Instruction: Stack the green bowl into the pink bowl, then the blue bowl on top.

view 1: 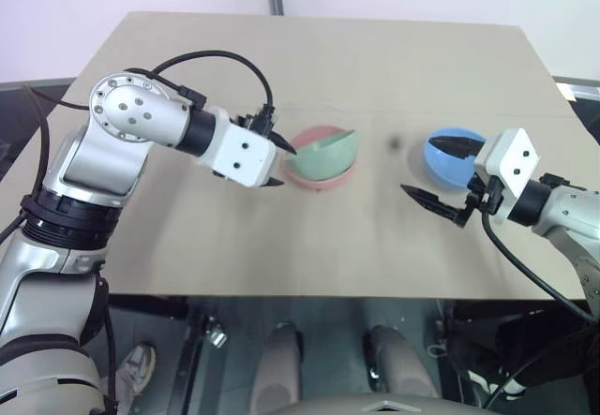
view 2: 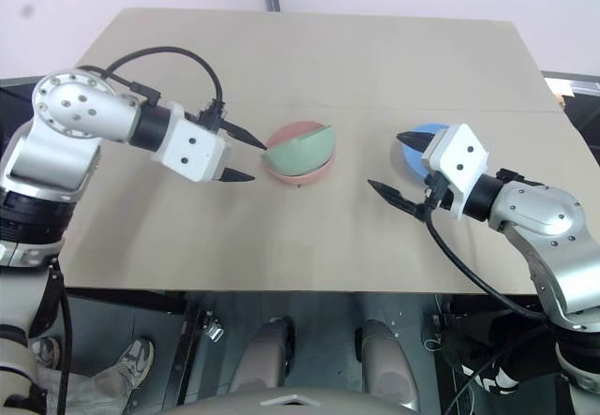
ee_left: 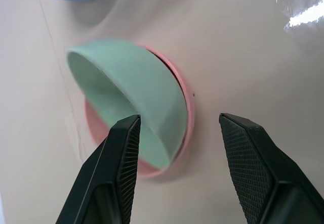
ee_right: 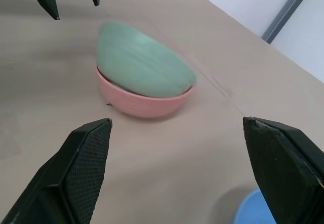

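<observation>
Green bowl (view 1: pixel 323 155) sits tilted in pink bowl (view 1: pixel 321 177), frame centre; blue bowl (view 1: pixel 448 157) unstacked, right. We keep left gripper (view 1: pixel 277 158) and right gripper (view 1: pixel 441 171) spread, empty.

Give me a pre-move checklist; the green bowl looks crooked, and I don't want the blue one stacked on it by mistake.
1. Green bowl seated flat in pink bowl: not ok. It sits tilted, one edge raised well above the pink rim.
2. Left pincer released: ok. Its fingers are open and hold nothing, just beside the stack.
3. Right pincer ready: ok. Open wide, empty, next to the blue bowl.
4. Blue bowl free to grasp: ok. It stands upright on the table, apart from the stack.
5. Stack stable enough for the blue bowl: cannot tell; probably not until the green bowl is levelled.
</observation>
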You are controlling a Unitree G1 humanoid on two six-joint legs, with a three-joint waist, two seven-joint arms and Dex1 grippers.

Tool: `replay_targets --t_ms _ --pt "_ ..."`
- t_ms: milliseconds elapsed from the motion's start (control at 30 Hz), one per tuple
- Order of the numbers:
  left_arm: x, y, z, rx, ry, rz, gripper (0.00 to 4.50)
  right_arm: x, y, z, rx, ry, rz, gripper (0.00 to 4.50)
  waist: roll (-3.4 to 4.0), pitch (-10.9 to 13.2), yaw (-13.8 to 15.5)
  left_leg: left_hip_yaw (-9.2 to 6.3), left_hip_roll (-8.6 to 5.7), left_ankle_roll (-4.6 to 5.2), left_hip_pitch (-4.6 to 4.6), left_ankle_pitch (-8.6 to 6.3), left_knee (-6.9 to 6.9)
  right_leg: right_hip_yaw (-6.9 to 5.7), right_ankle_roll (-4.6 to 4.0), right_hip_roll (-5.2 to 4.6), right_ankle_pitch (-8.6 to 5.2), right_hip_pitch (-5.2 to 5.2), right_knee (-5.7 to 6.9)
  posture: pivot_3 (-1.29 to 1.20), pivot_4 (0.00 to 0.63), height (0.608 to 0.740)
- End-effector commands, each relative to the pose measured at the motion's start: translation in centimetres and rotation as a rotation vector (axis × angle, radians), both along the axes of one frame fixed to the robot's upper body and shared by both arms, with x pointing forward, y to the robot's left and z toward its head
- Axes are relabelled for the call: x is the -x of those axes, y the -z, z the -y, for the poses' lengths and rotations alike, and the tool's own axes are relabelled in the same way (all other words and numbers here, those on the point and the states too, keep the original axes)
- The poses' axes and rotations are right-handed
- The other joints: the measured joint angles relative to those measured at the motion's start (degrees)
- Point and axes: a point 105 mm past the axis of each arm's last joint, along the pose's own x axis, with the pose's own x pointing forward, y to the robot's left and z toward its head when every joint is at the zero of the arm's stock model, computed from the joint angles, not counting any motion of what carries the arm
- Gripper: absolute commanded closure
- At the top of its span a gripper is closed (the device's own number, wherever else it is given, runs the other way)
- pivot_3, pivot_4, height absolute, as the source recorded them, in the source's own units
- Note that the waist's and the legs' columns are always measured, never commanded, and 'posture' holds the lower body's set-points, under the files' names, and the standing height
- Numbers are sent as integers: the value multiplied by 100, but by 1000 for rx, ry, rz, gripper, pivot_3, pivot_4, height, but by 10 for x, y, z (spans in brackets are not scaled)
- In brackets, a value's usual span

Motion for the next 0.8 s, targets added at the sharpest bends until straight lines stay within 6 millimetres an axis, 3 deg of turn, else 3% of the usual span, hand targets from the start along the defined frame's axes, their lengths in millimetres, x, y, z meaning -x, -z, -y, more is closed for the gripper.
replay_targets --t_ms 33,333,533,633,800 --pt "8 -8 10 73 8 13 1890 3 -11 -1 2 -7 53 0 0 0 0 -1 0 0 0 0 0 -1 0 0 0 0 0 0 150 740" --pt "10 9 31 218 -41 -103 1890 3 -10 1 3 3 50 0 0 0 0 -4 0 0 0 0 1 -3 0 0 0 2 0 0 150 740" --pt "-20 42 33 227 -176 -93 1890 2 -8 1 5 6 50 0 0 0 9 -5 -1 0 2 0 2 -4 0 0 0 6 -2 0 150 740" --pt "-25 51 33 246 -207 -111 1890 1 -8 3 8 9 51 0 0 0 6 -6 -2 0 1 0 2 -4 0 0 0 6 -4 0 150 740" --pt "-18 30 34 457 -234 -192 1890 -2 -7 10 20 35 47 0 0 0 6 -8 -1 0 0 0 -1 -7 -1 -1 0 6 -5 0 150 740"
